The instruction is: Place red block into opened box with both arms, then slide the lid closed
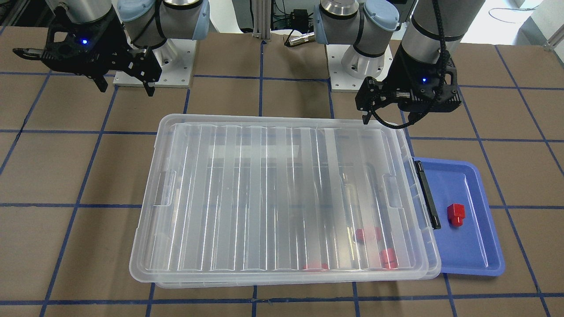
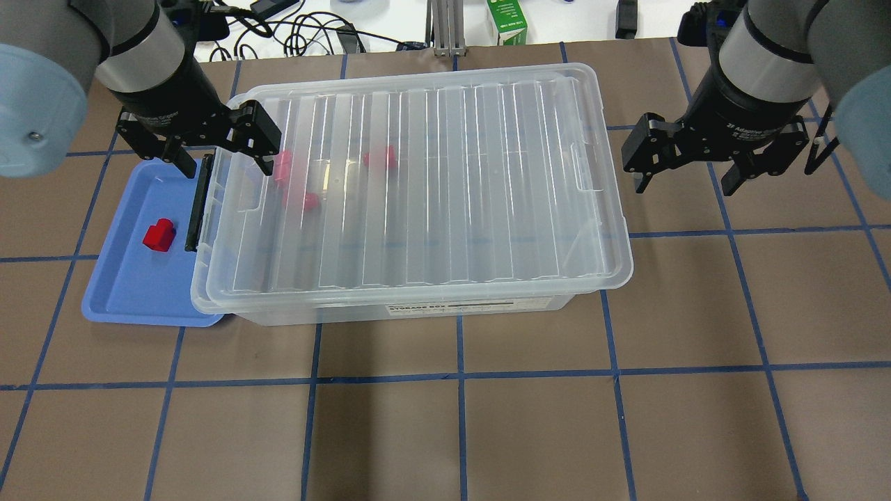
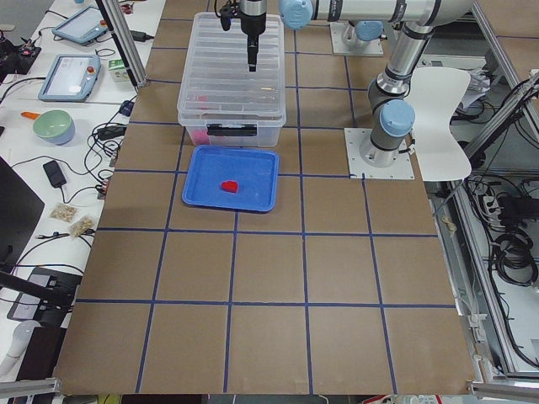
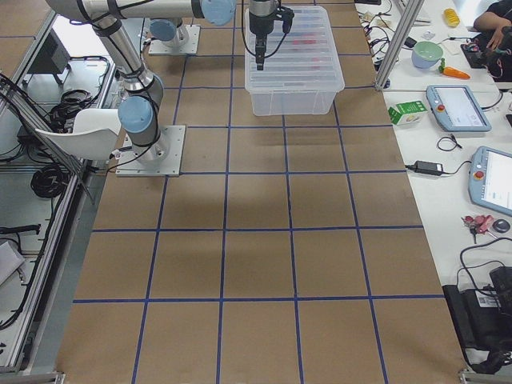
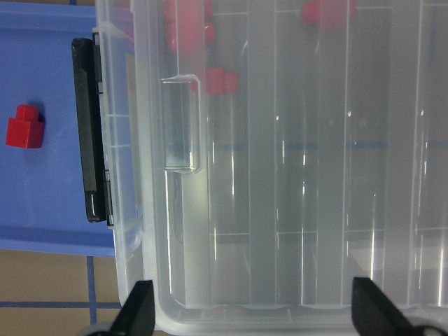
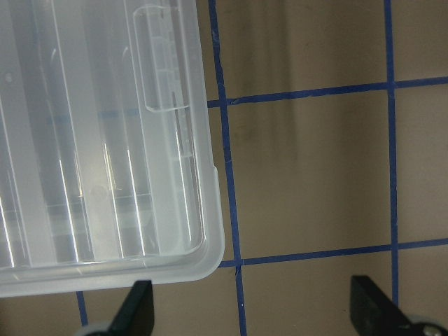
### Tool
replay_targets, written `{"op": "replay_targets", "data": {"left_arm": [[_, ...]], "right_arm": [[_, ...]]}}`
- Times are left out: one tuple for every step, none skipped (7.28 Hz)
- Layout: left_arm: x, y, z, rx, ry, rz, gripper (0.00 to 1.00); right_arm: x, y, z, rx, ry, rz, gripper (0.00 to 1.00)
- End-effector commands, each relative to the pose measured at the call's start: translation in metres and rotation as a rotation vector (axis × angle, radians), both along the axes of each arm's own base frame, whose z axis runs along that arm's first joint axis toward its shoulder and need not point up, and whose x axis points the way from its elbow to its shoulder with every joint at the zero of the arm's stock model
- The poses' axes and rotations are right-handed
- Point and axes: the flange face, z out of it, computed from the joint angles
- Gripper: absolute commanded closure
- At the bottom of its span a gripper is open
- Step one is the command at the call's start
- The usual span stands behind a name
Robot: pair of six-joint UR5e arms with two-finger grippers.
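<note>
Box: the clear plastic box (image 2: 334, 313) stands on the brown gridded table (image 2: 529, 431), with a black bar (image 2: 197, 209) on the short end toward the robot's left.
Lid: the ribbed clear lid (image 2: 445, 174) lies flat on top of the box and covers nearly all of it. It sits a little toward the robot's right, so a strip of box rim shows by the black bar.
Inside the box: three red pieces (image 2: 380, 158) near the black-bar end, seen as blurred small blocks through the lid.
Blue tray: the blue tray (image 2: 132, 292) lies just beside the black-bar end of the box.
Inside the tray: one red block (image 2: 159, 234) lies alone on the tray floor, apart from the walls and outside the box.
Left gripper: the left gripper (image 2: 226, 163) has its fingers spread wide and holds nothing. It hangs over the black-bar end of the lid.
Right gripper: the right gripper (image 2: 683, 184) also has its fingers spread and holds nothing. It hangs over bare table past the box's other short end, clear of the lid.
Hidden: the tray's edge nearest the box is tucked under the box rim, and one left finger (image 2: 268, 163) partly covers a red piece in the overhead view.
Hard to read: the strip label (image 2: 452, 305) on the box's long wall is mostly too small to read. The shapes of the pieces inside the box are blurred, but look like small blocks.
</note>
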Motion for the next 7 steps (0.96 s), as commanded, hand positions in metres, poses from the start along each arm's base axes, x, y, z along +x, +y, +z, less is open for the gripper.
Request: {"op": "replay_targets", "data": {"left_arm": [[0.0,0.0,0.0,0.0,0.0,-0.002,0.0],[0.0,0.0,0.0,0.0,0.0,-0.002,0.0],[0.0,0.0,0.0,0.0,0.0,0.0,0.0],[0.0,0.0,0.0,0.0,0.0,-0.002,0.0],[0.0,0.0,0.0,0.0,0.0,0.0,0.0],[0.0,-0.0005,-0.0007,0.002,0.0,0.0,0.0],[0.0,0.0,0.0,0.0,0.0,0.0,0.0]], "right_arm": [[0.0,-0.0004,-0.0009,0.003,-0.001,0.001,0.0],[0.0,-0.0006,-0.0007,0.001,-0.001,-0.001,0.0],[-0.0001,-0.0006,-0.0007,0.001,0.001,0.002,0.0],[-0.0003,-0.0011,-0.0014,0.003,0.002,0.002,0.0],[-0.0003,-0.0023,0.0017,-0.017,0.003,0.004,0.0],[-0.0001,-0.0022,0.0001,-0.007,-0.007,0.001,0.0],[0.0003,-0.0044,-0.0078,0.017,-0.012,-0.001,0.0]]}}
